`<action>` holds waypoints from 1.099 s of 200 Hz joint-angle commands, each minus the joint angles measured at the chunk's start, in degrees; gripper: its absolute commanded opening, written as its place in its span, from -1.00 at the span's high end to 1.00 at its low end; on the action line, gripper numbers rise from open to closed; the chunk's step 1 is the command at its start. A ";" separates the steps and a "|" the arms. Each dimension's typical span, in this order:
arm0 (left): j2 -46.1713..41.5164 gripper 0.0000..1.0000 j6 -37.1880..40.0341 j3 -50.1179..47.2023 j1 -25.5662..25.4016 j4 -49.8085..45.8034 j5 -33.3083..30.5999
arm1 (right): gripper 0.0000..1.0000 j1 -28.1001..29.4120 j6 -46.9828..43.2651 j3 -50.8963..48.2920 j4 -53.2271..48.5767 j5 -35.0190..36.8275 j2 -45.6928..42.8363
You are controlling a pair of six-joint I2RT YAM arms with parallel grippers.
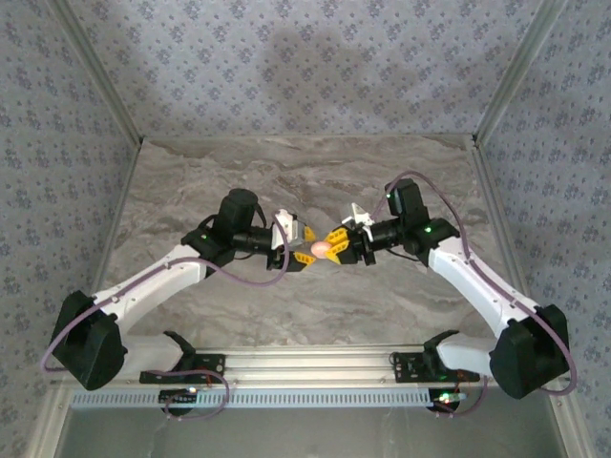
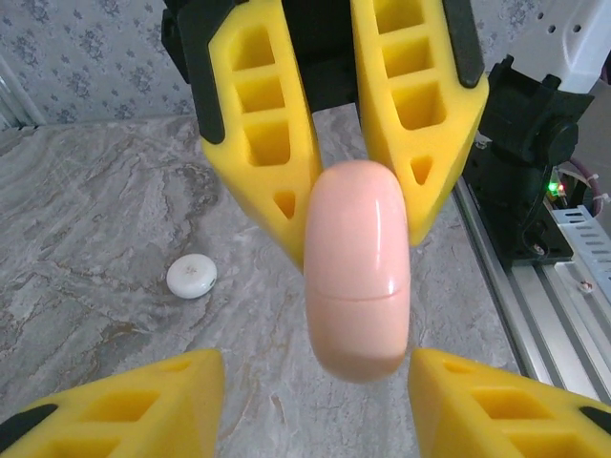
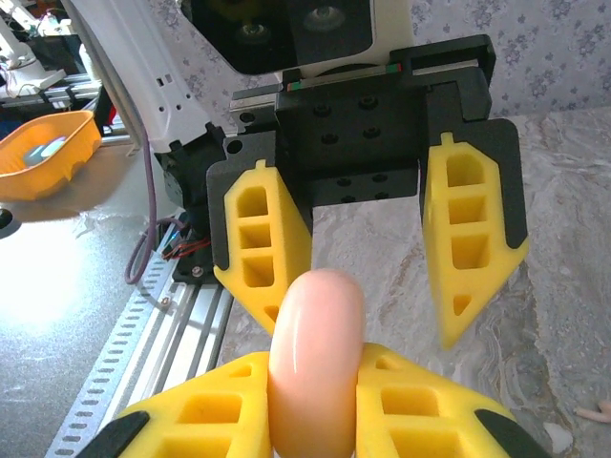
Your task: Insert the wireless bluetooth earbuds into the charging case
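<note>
The charging case (image 3: 318,353) is a smooth pink rounded capsule, closed, with a seam across it (image 2: 358,272). My right gripper (image 3: 315,382) is shut on it, one yellow finger pressed to each side, holding it above the middle of the table (image 1: 322,248). My left gripper (image 2: 315,370) faces it from the other side. Its jaws stand open around the case's end with a gap on both sides. A tiny pale stemmed piece (image 3: 596,412) lies on the marble at the lower right of the right wrist view, possibly one of the earbuds; it is too small to be sure.
A white round disc (image 2: 192,277) lies on the marble table (image 1: 286,172) to the left of the case. The aluminium rail (image 1: 305,367) with the arm bases runs along the near edge. An orange bowl (image 3: 43,153) sits beyond the rail. Patterned walls enclose the table.
</note>
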 commanded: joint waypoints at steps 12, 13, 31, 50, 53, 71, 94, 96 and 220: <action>0.88 0.10 1.78 2.81 -1.16 -3.71 2.24 | 0.60 1.05 -1.86 2.71 -1.65 -0.07 1.40; 0.91 0.10 1.80 2.85 -1.21 -3.86 2.24 | 0.60 1.09 -1.89 2.75 -1.68 -0.01 1.44; 1.37 0.16 2.26 3.83 -1.85 -5.96 2.59 | 0.60 1.50 -1.66 3.06 -1.39 0.77 2.04; 1.50 0.21 2.27 3.97 -2.30 -6.29 2.74 | 0.60 1.93 -1.47 3.41 -1.14 1.54 2.52; 1.53 0.23 2.27 3.96 -2.29 -6.22 2.83 | 0.60 1.99 -1.43 3.45 -1.18 1.61 2.58; 1.47 0.38 2.27 3.95 -2.29 -6.24 2.68 | 0.61 2.23 -1.33 3.84 -1.42 1.94 2.80; 1.38 0.51 2.31 3.79 -2.32 -6.40 2.28 | 0.61 2.28 -1.28 3.90 -1.45 2.29 2.77; 1.38 0.53 2.32 3.78 -2.34 -6.41 2.20 | 0.60 2.28 -1.28 3.93 -1.45 2.35 2.73; -0.55 0.81 1.30 2.24 -2.60 -6.37 -0.15 | -0.06 1.92 7.27 0.73 4.89 18.67 -3.79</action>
